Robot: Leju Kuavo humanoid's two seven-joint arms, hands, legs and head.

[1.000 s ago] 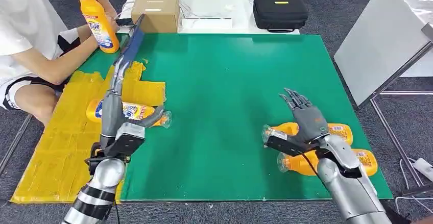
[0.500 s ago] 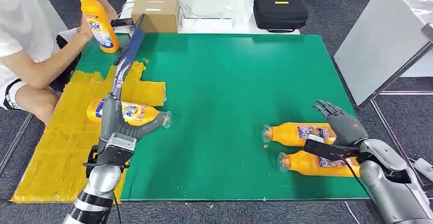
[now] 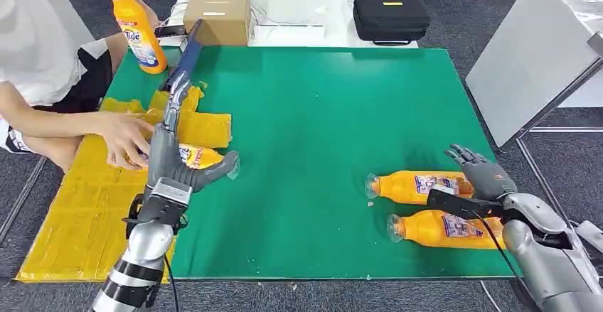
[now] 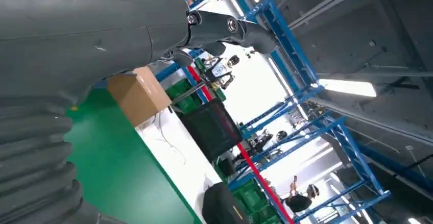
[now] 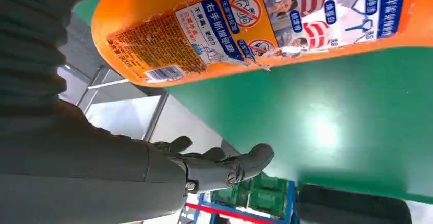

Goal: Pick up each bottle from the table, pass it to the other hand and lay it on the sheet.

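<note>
On the green mat (image 3: 320,127), two orange bottles lie on their sides at the near right, caps pointing left: the farther bottle (image 3: 416,186) and the nearer bottle (image 3: 444,228), just beside each other. The right hand (image 3: 478,184) sits at their right ends with its fingers spread and nothing in its grasp; the wrist camera reaches across between the two bottles. In the right wrist view the farther bottle's label (image 5: 245,25) lies just beside the open fingers, not enclosed by them.

At the left, a third bottle (image 3: 199,157) lies on the yellow sheet (image 3: 78,212), mostly hidden. The left hand (image 3: 171,163) hangs over it, fingers long and loose, thumb out toward the cap; it appears released, holding nothing. A person's hand (image 3: 124,136) rests on the same bottle from the far left side. Another bottle (image 3: 136,28) stands upright at the far left corner, near a cardboard box (image 3: 217,13).

The likely next step is a grasp on one of the right-hand bottles. The risk lies in how close they sit: fingers closing on one could nudge the other and roll it toward the mat's near edge. A grip taken at the bottle's end could also let it tip and slip. On the left, the person's hand is close enough that any move there could strike it.
</note>
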